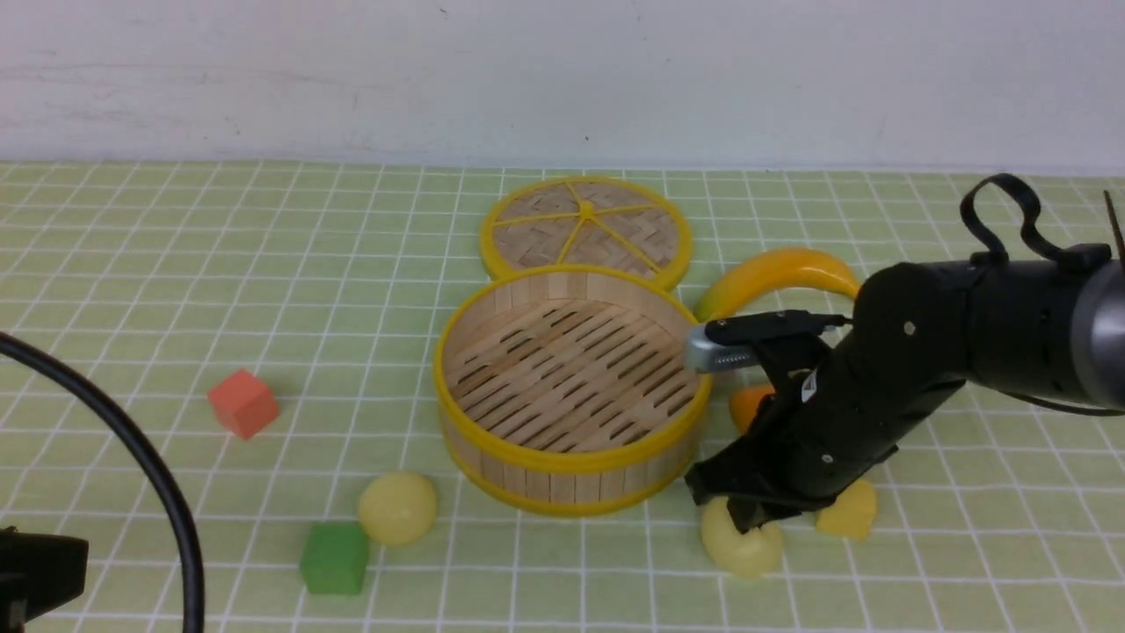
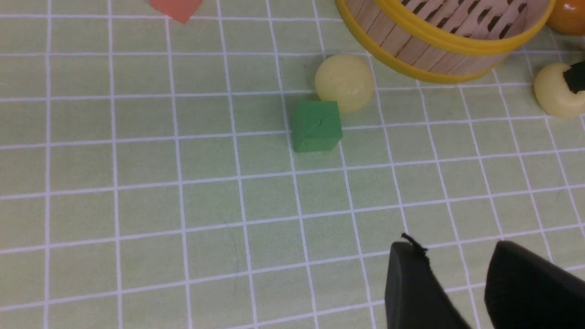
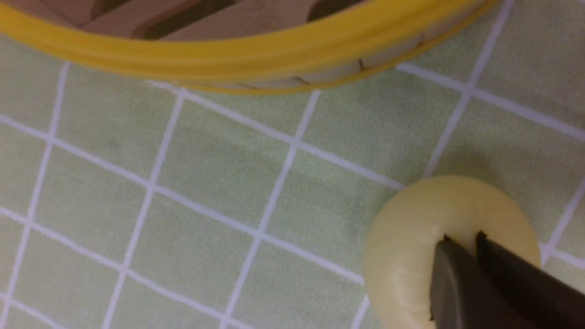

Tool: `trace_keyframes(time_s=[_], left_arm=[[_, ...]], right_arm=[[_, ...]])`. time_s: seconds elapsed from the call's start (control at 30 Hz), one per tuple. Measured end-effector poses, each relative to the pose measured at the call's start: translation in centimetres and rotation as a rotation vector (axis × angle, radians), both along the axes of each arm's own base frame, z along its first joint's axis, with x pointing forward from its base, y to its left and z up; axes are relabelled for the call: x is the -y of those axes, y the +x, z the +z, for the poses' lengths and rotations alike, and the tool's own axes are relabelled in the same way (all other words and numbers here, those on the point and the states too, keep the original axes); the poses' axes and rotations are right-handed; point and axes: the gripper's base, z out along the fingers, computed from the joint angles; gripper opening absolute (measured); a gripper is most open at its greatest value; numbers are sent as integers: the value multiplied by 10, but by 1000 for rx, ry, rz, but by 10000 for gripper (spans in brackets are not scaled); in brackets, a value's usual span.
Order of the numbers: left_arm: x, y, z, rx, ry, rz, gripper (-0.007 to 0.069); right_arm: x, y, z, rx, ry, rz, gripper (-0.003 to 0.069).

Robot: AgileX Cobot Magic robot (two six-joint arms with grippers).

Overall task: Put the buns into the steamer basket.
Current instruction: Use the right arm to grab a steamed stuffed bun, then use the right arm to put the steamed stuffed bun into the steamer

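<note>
Closest to me, my left gripper (image 2: 457, 283) hangs over bare pale green checked cloth (image 2: 137, 205). Its two black fingers (image 2: 411, 288) stand well apart with nothing between them.

Just ahead of it sits a small green cube (image 1: 334, 558), and touching that cube's far corner is the left pale yellow round bun (image 1: 397, 507), which lies on the cloth near the basket's front wall.

Over on my right, the right gripper (image 3: 461, 240) is down on the right pale yellow round bun (image 1: 741, 549), which rests on the cloth just outside the basket. Its fingers are drawn almost together and the tips press into the bun's top. They pinch a bit of it. A yellow wedge-like block (image 1: 848, 510) lies just beside that bun.

Further out stands the round bamboo steamer basket (image 1: 571, 466) with yellow rims and a slatted floor, and no bun is in it. To its left, well apart, is an orange-red cube (image 1: 243, 403). To its right a small orange fruit (image 1: 749, 404) peeks from behind the arm.

Beyond those are a curved yellow banana (image 1: 778, 277) and the flat woven lid with yellow spokes (image 1: 586, 230), which touches the basket's far rim.
</note>
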Motion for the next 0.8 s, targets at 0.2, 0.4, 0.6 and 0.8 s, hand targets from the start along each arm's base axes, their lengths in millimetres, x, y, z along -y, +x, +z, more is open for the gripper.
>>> trace_keyframes(time_s=[0.2, 0.4, 0.6, 0.8], left_arm=[[0, 0, 0, 0, -1, 0, 238], [0, 0, 0, 0, -1, 0, 238], [0, 0, 0, -2, 0, -1, 238], [1, -2, -1, -24, -9, -7, 238]], right_arm=[[-2, -1, 51, 57, 47, 24, -2], [-16, 13, 113, 162, 184, 21, -4], [-30, 49, 79, 179, 179, -9, -4], [-37, 69, 28, 134, 136, -28, 22]])
